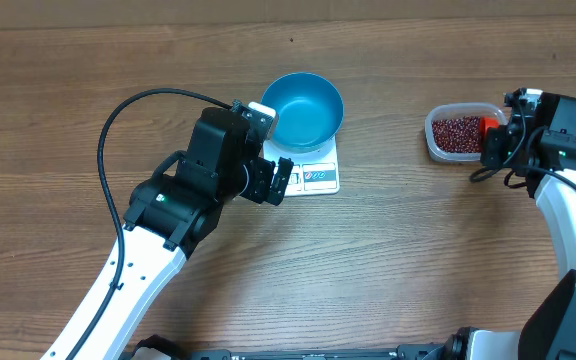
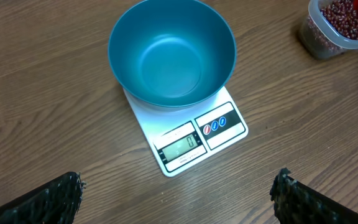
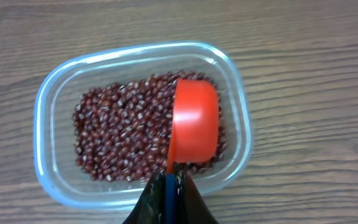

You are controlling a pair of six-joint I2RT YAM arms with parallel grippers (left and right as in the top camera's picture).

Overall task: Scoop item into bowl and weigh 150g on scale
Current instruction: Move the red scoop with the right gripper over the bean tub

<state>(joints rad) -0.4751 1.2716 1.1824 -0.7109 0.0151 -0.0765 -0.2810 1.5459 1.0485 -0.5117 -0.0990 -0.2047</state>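
Right jaws: closed tight on the dark blue handle [image 3: 169, 200] of a red scoop [image 3: 194, 124]. The scoop's cup lies on the azuki-type red beans [image 3: 120, 134], toward the 3 o'clock side of the clear plastic tub [image 3: 47, 106]. Whether any beans are in the cup cannot be told.

Left jaws: spread wide, gripping nothing. The toothed tips show at 7 and 5 o'clock in the left wrist view. In the overhead view they hang at the 8 o'clock corner of the white digital scale [image 1: 320, 178].

Blue bowl [image 1: 305, 108]: empty, upright, resting on the scale's 12 o'clock part. The display [image 2: 182, 147] and button panel [image 2: 219, 123] sit uncovered along the 6 o'clock edge. The display reads 0.

The tub stands on the wooden bench [image 1: 388, 270] at 3 o'clock from the bowl, well apart from it.
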